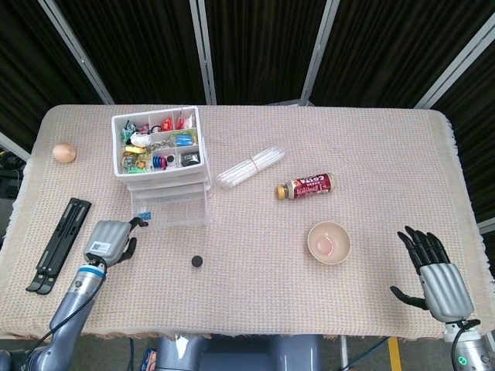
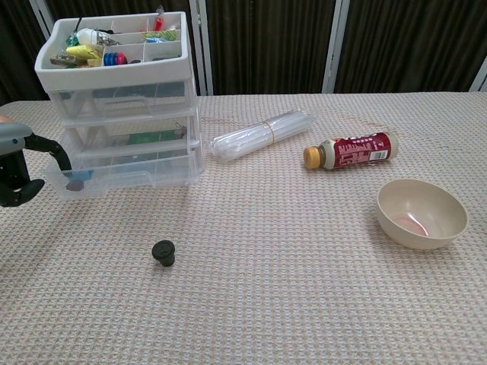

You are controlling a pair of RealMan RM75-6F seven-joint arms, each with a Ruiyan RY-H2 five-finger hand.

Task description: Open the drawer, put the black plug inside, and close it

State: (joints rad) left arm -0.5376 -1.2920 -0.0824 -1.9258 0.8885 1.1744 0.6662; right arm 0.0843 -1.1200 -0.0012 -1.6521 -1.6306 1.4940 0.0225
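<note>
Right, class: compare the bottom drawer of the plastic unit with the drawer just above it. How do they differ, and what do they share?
The middle drawer is pulled out past the unit's front; the bottom drawer sits flush. The left hand has fingers at the middle drawer's corner; nothing touches the bottom drawer. Both are clear plastic with small items visible inside.

Bare cloth (image 2: pixel 289 251) around plug (image 2: pixel 163 252) — unobstructed

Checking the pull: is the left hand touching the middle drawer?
Touching. In the chest view a finger of the left hand hooks over the corner of the pulled-out middle drawer.
</note>
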